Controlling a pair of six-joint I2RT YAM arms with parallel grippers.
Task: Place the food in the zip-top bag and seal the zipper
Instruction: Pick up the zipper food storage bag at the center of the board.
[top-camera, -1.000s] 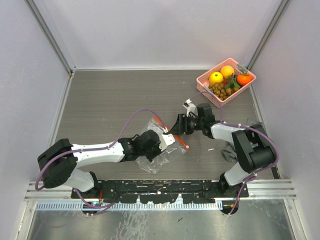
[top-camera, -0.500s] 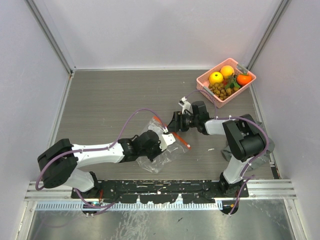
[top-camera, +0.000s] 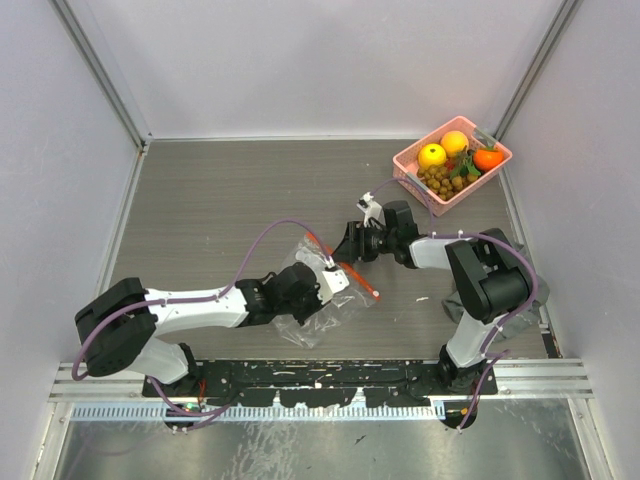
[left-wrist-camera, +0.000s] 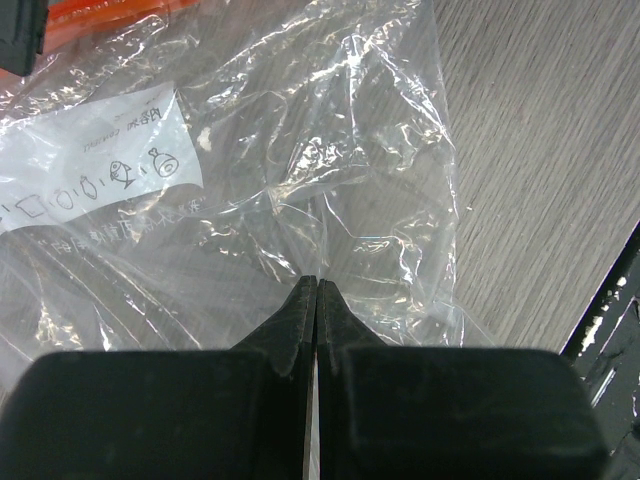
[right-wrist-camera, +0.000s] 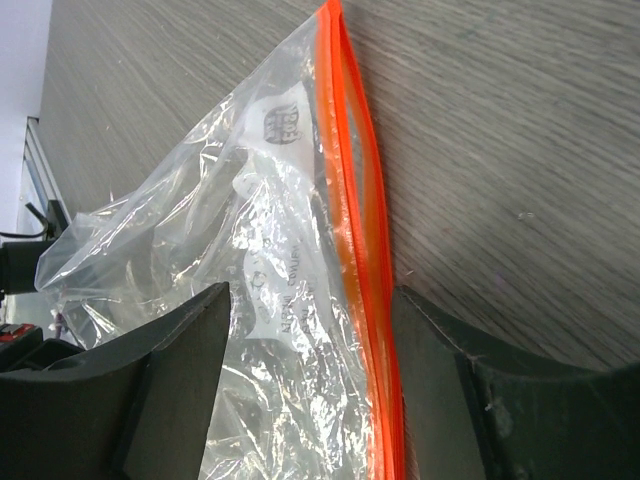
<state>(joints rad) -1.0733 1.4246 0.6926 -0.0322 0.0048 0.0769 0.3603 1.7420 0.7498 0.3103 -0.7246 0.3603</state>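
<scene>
Two tools, operator: your left tool pinches the zip-top bag on the bench; your right tool gapes wide astride the zipper, which runs far-left to near-right. Well apart, the food sits in a pink basket, far-right.

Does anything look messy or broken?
Nothing is spilled or broken. The zip-top bag is very crumpled where the left gripper pinches it, and its zipper gapes slightly. All the food sits in the pink basket.

Left fingers pinched on crinkled zip-top bag, zipper top left, grey table right
</scene>
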